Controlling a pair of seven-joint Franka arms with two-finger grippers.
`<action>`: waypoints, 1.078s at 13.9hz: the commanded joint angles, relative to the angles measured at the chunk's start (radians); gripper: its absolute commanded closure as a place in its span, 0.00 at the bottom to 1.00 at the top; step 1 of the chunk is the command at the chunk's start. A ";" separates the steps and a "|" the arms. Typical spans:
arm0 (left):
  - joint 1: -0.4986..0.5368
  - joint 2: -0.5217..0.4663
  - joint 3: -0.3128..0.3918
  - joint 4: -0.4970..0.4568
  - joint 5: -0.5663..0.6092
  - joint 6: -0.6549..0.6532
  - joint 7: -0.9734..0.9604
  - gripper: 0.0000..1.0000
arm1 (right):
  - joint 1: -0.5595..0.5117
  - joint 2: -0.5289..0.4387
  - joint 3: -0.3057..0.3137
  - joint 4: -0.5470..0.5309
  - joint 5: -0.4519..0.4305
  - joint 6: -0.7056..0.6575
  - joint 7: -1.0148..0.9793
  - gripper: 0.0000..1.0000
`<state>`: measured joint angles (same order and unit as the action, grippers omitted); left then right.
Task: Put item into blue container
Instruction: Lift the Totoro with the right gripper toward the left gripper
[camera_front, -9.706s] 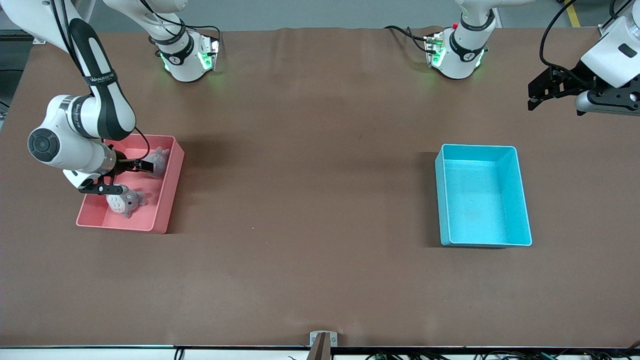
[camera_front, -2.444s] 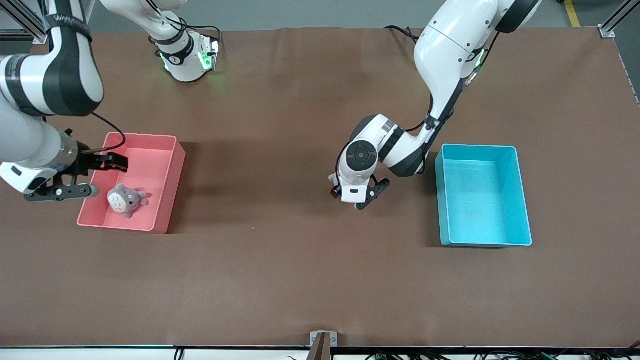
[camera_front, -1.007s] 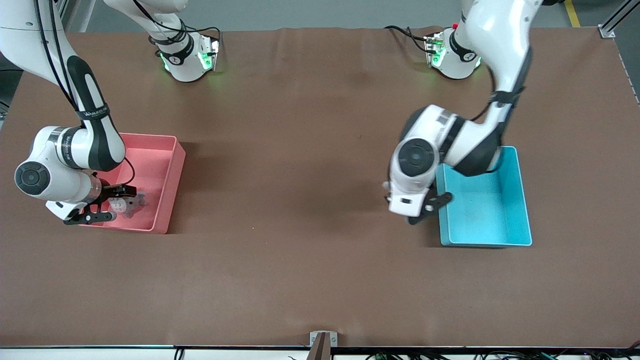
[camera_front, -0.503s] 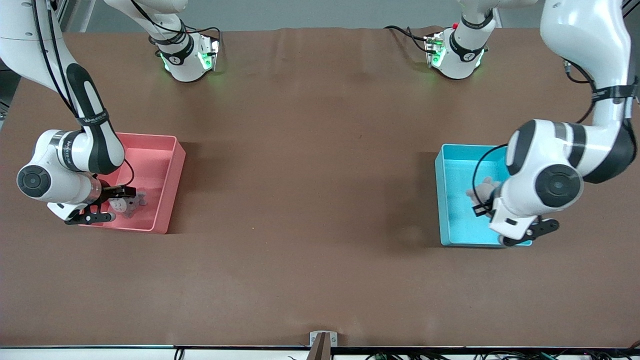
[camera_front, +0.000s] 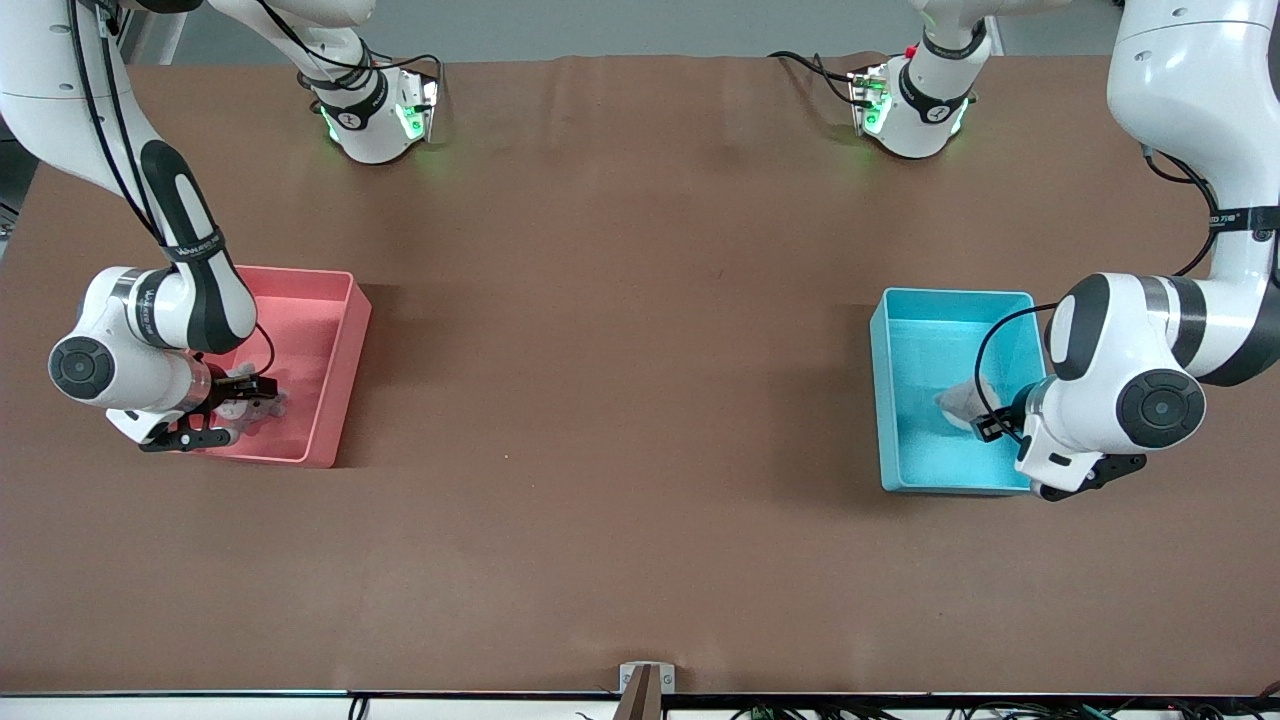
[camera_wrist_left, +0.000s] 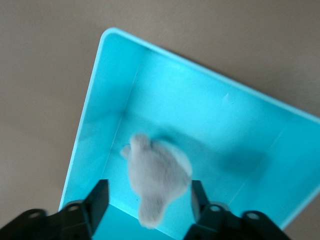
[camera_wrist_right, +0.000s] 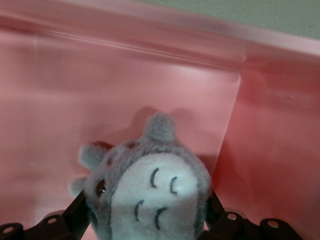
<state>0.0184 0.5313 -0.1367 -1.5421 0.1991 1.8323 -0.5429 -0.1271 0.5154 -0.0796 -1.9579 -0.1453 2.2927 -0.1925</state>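
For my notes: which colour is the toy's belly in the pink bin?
White belly, with dark curved marks; right wrist view.

My left gripper (camera_wrist_left: 147, 200) hangs over the blue bin's nearer end, fingers spread apart. My right arm reaches down into the pink bin, its gripper (camera_wrist_right: 145, 210) low, fingers wide on either side of a toy.

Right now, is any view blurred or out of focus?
Left wrist view: the grey plush toy over the blue container is smeared and soft. Right wrist view: plush toy in the pink bin is soft, very close. Front view: sharp, soft shadows beside both bins.
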 joint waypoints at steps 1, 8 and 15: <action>-0.006 -0.017 -0.011 0.074 0.013 -0.022 -0.006 0.00 | -0.028 0.002 0.021 0.002 -0.025 0.007 -0.053 0.35; -0.002 -0.080 -0.043 0.138 0.005 -0.053 -0.002 0.00 | -0.016 -0.009 0.026 0.010 -0.025 -0.025 -0.073 0.87; -0.003 -0.143 -0.084 0.138 -0.004 -0.091 -0.002 0.00 | 0.124 -0.127 0.027 0.250 -0.016 -0.421 -0.020 0.88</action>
<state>0.0139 0.3975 -0.1975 -1.4004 0.1988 1.7588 -0.5437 -0.0626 0.4448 -0.0530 -1.7664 -0.1458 1.9815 -0.2561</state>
